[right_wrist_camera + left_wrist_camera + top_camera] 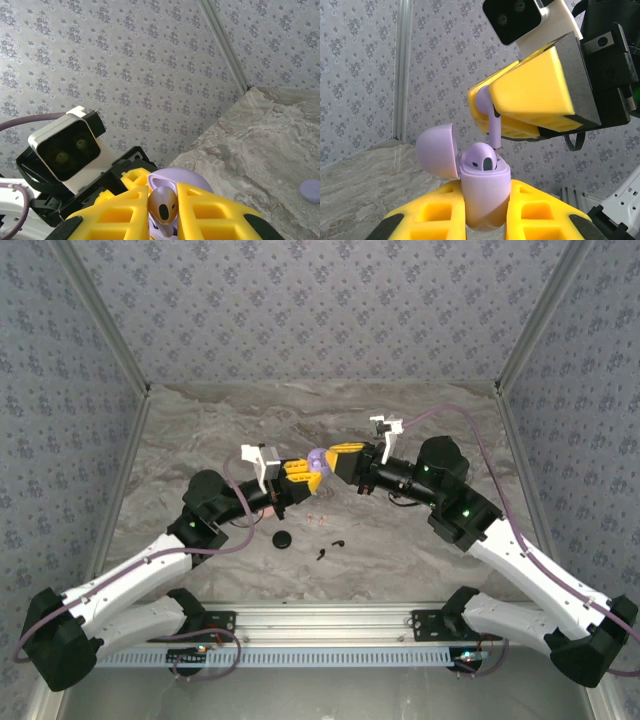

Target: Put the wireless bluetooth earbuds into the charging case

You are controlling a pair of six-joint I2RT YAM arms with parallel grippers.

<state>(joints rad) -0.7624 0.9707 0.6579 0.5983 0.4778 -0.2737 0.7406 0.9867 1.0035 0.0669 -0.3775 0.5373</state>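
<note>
Lilac charging case [485,192] is seen clamped upright between the yellow fingers of the left gripper [485,222], raised clear of the grey marbled bench [400,540], its lid [437,150] hinged open to one side. A lilac earbud [492,117] is pinched in the closed right gripper [487,107], stem down, with the stem tip at the case mouth; contact cannot be told. A second lilac bud [482,159] appears seated in the case, so the slot beside it is judged the target. Step in hand: insertion of the held bud. The next move is judged to call for the stem to be lined up over the free slot and lowered straight, with release only once it is seated. A slight tilt could catch the rim. Black earbuds [338,541] and a pinkish pair [318,521] are noted lying on the bench near a black disc [283,539].
</note>
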